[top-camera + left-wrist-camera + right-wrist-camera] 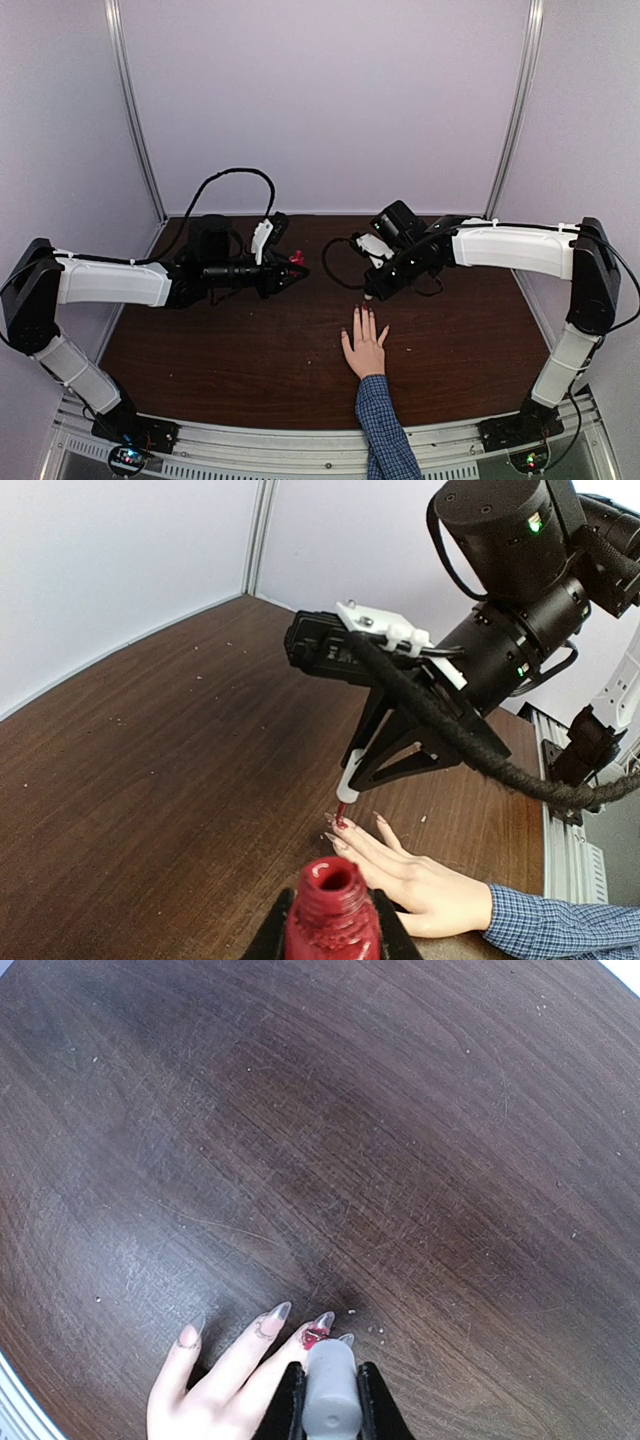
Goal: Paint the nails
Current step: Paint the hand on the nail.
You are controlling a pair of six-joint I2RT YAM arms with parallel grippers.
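Observation:
A light-skinned hand point(366, 348) in a blue checked sleeve point(386, 432) lies flat on the dark wood table, fingers pointing away. My right gripper point(373, 289) is shut on the white brush cap point(330, 1388), brush pointing down. The red brush tip point(341, 809) touches one long pointed nail point(318, 1334), which carries a dark red patch near its base. The other nails point(278, 1311) look clear. My left gripper point(288, 270) is shut on the open red polish bottle point(333, 910) and holds it above the table left of the hand.
The table point(200, 340) is dark brown wood with small white specks point(375, 1330) by the fingertips. Pale walls enclose the back and sides. Black cables point(240, 185) loop behind the left arm. A metal rail point(300, 445) runs along the near edge.

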